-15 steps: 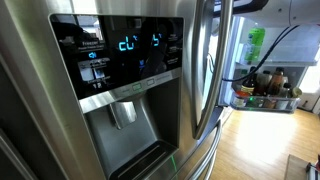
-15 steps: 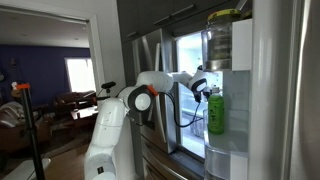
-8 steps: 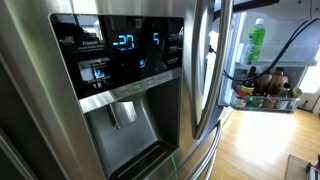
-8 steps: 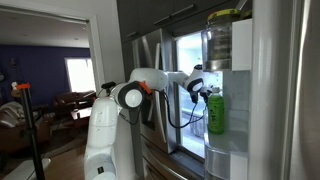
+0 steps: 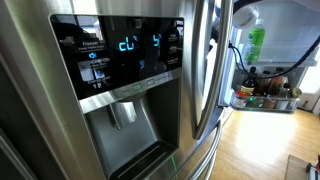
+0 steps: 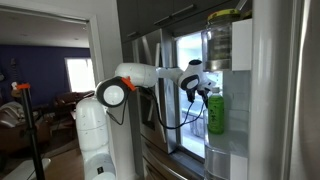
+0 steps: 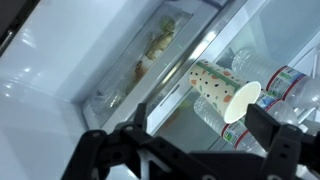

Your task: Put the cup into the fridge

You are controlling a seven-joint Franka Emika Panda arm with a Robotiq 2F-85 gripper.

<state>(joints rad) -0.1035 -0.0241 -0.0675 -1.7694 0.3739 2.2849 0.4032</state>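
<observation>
**Arm (image 6: pixel 150 72) Stretched Flatter Since the Earlier Frame**

Gripper (image 7: pixel 198 125) fingers are held spread, with nothing pinched. Just beyond, the paper cup (image 7: pixel 224 90) is seen lying sideways among water bottles (image 7: pixel 285 85) (inside the fridge (image 6: pixel 290 90)). Placement is judged done; a straight withdrawal, kept clear of the green bottle (image 6: pixel 215 112), is called for.

Here's the arm (image 6: pixel 150 74), reaching out nearly level from the orange-ringed joint (image 6: pixel 110 93), lower links standing upright beneath it. Out at the far end the wrist bends down sharply and the claw (image 6: pixel 197 86) points mostly downward. On the wrist view, the 2 black fingers (image 7: pixel 283 142) are spread wide, jaws well apart.
</observation>
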